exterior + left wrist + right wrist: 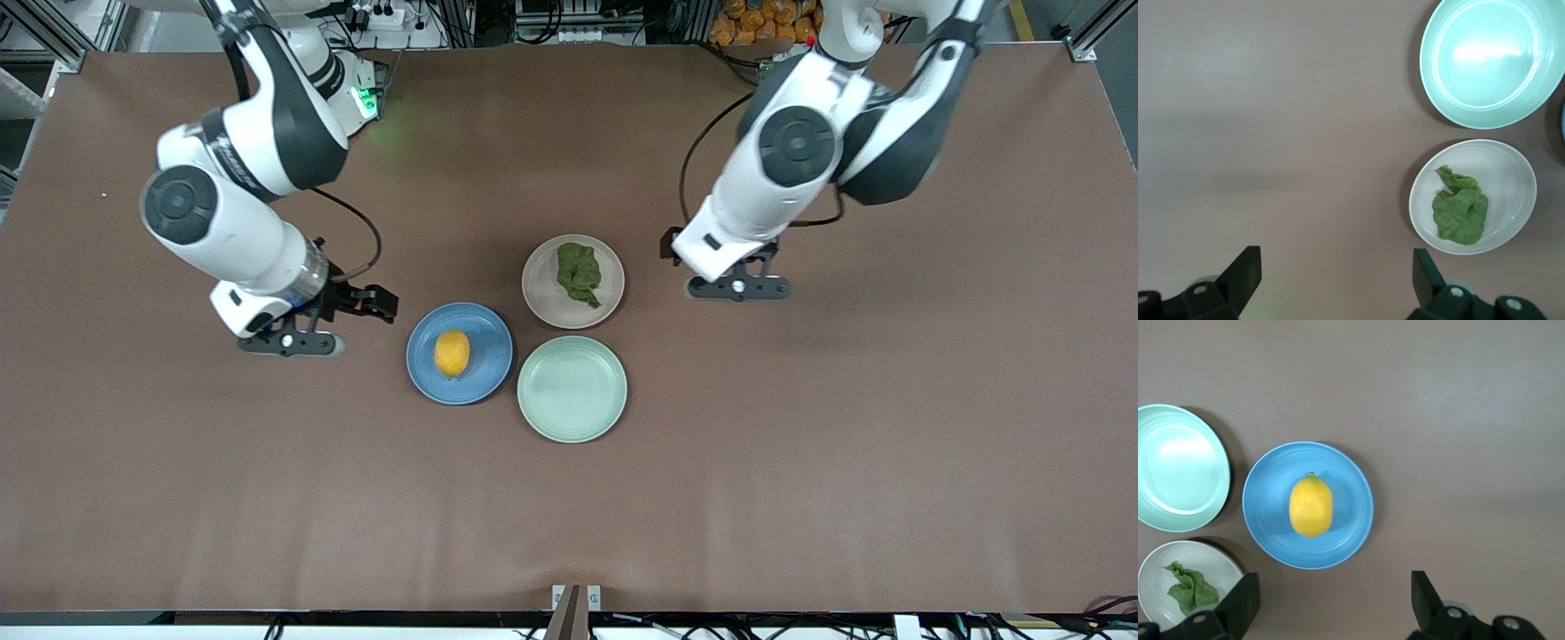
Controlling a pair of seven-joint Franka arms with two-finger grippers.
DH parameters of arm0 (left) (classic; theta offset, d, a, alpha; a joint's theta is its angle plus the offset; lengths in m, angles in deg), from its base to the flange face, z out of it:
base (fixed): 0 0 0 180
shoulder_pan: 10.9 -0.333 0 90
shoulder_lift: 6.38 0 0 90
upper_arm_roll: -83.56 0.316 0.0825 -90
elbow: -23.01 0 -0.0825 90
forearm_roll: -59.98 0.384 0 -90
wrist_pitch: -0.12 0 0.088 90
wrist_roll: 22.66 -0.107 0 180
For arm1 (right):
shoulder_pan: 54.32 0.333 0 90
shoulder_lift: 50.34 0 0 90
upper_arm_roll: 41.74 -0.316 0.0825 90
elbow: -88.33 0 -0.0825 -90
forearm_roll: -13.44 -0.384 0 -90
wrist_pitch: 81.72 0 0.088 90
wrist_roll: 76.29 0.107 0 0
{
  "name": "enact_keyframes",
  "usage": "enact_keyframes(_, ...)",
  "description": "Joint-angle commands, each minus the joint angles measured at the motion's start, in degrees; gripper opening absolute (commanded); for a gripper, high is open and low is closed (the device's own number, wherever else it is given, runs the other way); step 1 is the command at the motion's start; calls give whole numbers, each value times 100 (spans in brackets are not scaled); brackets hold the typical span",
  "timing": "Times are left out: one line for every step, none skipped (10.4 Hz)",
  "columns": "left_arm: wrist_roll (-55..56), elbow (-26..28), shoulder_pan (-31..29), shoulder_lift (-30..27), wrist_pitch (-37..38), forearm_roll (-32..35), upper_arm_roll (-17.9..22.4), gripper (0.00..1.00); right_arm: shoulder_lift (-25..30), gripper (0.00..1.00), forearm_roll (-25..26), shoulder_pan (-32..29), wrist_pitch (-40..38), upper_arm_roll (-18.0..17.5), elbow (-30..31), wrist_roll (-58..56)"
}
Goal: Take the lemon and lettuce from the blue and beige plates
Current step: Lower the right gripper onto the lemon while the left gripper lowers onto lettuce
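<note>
On the bench (800,498), nearest the front camera: empty green plate (572,388); next, blue plate (460,353) carrying the lemon (452,353); farthest, beige plate (573,281) carrying the lettuce (579,274). Right pincer (289,342), fingers apart, hovers beside the blue plate; left pincer (738,287), fingers apart, beside the beige plate. Each seems staged for its nearest item; nothing gripped.

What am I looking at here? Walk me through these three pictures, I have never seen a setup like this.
These are two robot arms at a brown table. The wide picture comes from a high camera facing them; the other two come from cameras on each arm's wrist, looking down past its fingers.

Three plates sit together mid-table: a blue plate holding a lemon, a beige plate holding lettuce, and a bare green plate nearest the front camera.

The right gripper hangs beside the blue plate, the left gripper beside the beige one. Both have their fingers open and hold nothing.
</note>
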Motion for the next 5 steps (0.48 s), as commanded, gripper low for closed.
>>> enact_keyframes(1108,-115,489,465,-381,197,38,100,-391,100,406,89,316,-171,-6,513)
enact_keyframes(1548,-185,604,711,-600,197,38,100,-532,100,574,141,500,-241,12,751)
enact_keyframes(1900,-246,787,957,-803,197,38,100,-681,100,715,203,624,-260,12,893)
enact_keyframes(2252,-256,955,1168,-1005,188,38,100,-796,100,830,255,729,-260,12,1051)
enact_keyframes(2534,-256,1078,1371,-1225,232,38,100,-902,100,918,308,861,-268,20,1192)
